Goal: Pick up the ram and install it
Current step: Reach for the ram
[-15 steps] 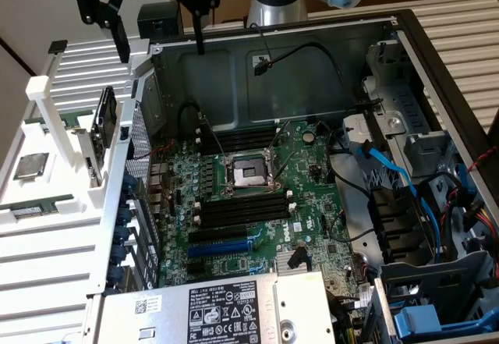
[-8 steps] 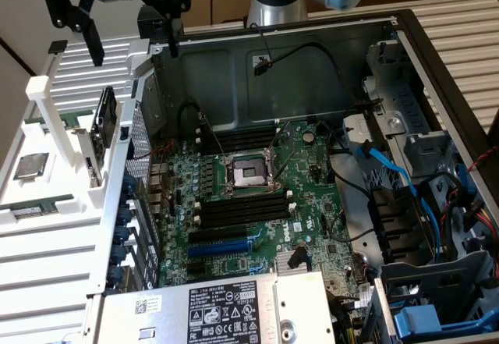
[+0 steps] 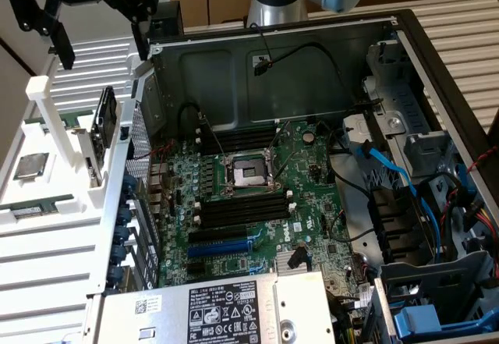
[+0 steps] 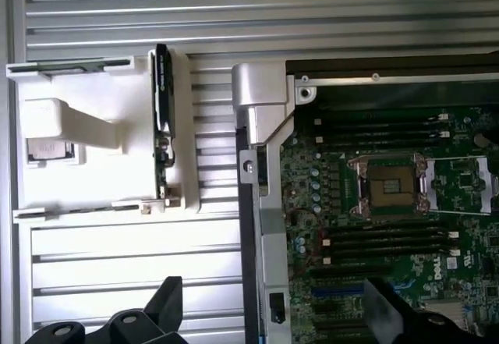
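While the gripper [image 3: 104, 51] hangs above the white holder [image 3: 58, 201] with its two black fingers spread wide and nothing between them, we see the ram [image 3: 33, 211] standing on edge in the holder's near slot, to the exterior view's left of the open computer case [image 3: 405, 55]. It is a long, thin green stick with a white label. We count one more green stick [image 3: 48, 118] along the holder's far edge, one square silver processor chip [image 3: 31, 165] between the two, and one dark card [image 3: 104, 122] upright beside them. On the motherboard [image 3: 312, 203] we count one processor socket [image 3: 248, 174] and two banks of long black slots [image 3: 238, 213], one far and one near.
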